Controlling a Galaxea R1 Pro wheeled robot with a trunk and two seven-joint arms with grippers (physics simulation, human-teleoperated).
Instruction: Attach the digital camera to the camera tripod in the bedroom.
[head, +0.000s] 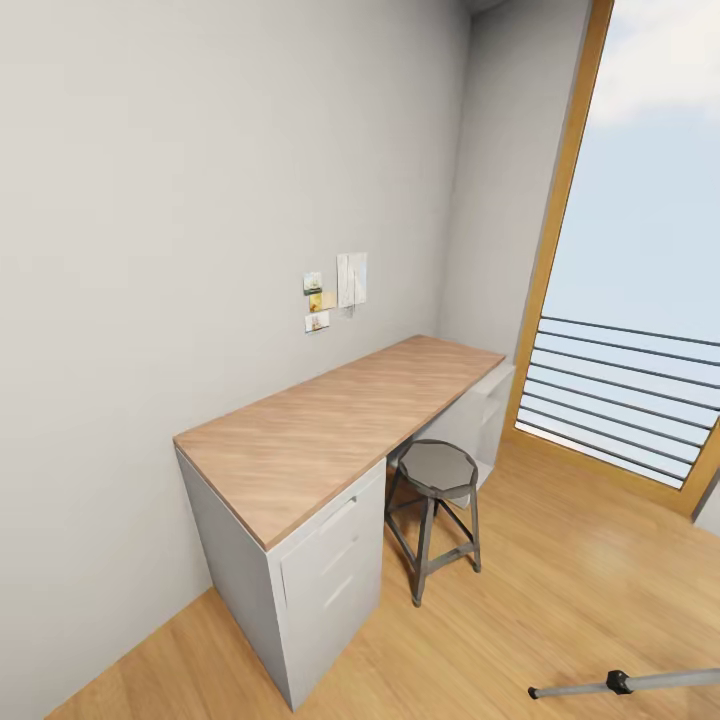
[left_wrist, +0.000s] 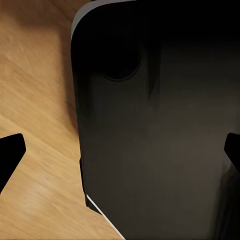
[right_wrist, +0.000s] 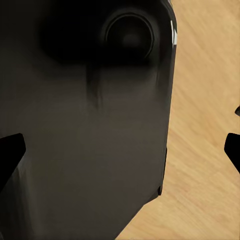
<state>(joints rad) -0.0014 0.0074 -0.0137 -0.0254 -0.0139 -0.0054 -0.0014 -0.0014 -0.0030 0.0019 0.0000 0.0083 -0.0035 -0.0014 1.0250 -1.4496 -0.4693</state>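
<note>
The robot is in the bedroom, and nothing of the attaching looks done yet. The head view looks down on a wood-topped desk against the pale wall, its surface bare, with a round grey stool tucked beside the drawers and a tall window at the right. One silver leg of the camera tripod crosses the lower right corner over the plank floor — the rest of it is cut off by the frame. The digital camera does not appear on the desk.

Both wrist views look down past a dark rounded body to the floor; the left gripper and right gripper each show two dark fingertips set wide apart, jaws open and holding nothing.

By my judgement everything is still ahead — finding the camera, picking it up, and carrying it to the tripod head.
</note>
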